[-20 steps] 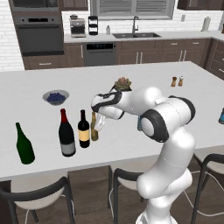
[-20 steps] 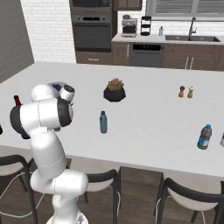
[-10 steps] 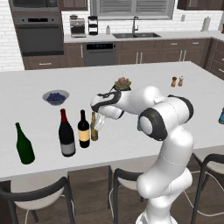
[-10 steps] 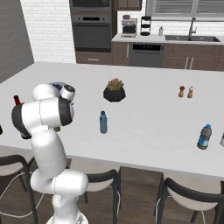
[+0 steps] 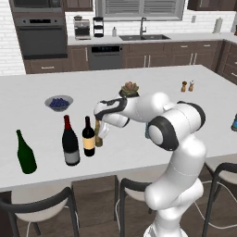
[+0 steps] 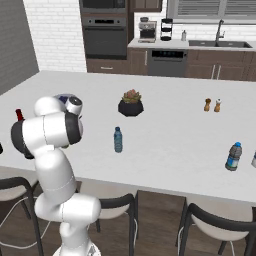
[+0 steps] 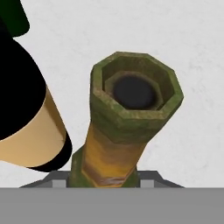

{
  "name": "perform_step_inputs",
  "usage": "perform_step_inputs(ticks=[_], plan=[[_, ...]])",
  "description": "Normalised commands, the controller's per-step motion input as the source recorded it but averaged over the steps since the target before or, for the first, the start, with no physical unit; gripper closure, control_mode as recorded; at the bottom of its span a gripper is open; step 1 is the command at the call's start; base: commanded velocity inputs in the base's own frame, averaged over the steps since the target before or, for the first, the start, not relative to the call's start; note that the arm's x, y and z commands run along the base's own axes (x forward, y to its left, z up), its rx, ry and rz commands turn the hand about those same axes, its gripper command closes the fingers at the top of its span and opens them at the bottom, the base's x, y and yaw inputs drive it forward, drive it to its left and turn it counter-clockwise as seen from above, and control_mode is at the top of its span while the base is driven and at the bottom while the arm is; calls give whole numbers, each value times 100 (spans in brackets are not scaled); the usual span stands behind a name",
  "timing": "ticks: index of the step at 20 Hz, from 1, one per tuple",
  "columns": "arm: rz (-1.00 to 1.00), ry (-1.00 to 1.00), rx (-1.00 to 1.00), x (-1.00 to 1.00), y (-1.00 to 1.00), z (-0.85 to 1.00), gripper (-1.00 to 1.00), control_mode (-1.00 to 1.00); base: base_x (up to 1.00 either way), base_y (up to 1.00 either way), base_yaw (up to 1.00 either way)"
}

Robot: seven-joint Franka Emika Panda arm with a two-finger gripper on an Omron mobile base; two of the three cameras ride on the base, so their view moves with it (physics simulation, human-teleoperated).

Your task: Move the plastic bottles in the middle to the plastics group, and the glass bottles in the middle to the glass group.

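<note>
Left base view shows 4 glass bottles in a row near the front edge of the white table: 1 plain green wine bottle at far left, then 1 bigger bottle with red neck foil and grey label, then 1 black wine bottle with a tan-yellow label, and just beside it 1 slim olive-brown bottle, all upright. The gripper is down at the olive-brown bottle; in the hand view this bottle's open neck rises between the fingers, but I cannot tell if they press on it. In the right base view, 2 blue plastic bottles stand well apart: 1 small translucent one in the middle and 1 with a blue top near the right end. Farther back stand 1 bowl of blue fruit, 1 potted plant and 2 small shakers.
</note>
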Motion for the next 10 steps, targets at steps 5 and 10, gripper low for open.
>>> perform_step_inputs(ticks=[5,10], plan=[[0,-1,0,0,0,0,100,-100,0,0,0],[0,0,0,0,0,0,100,-100,0,0,0]])
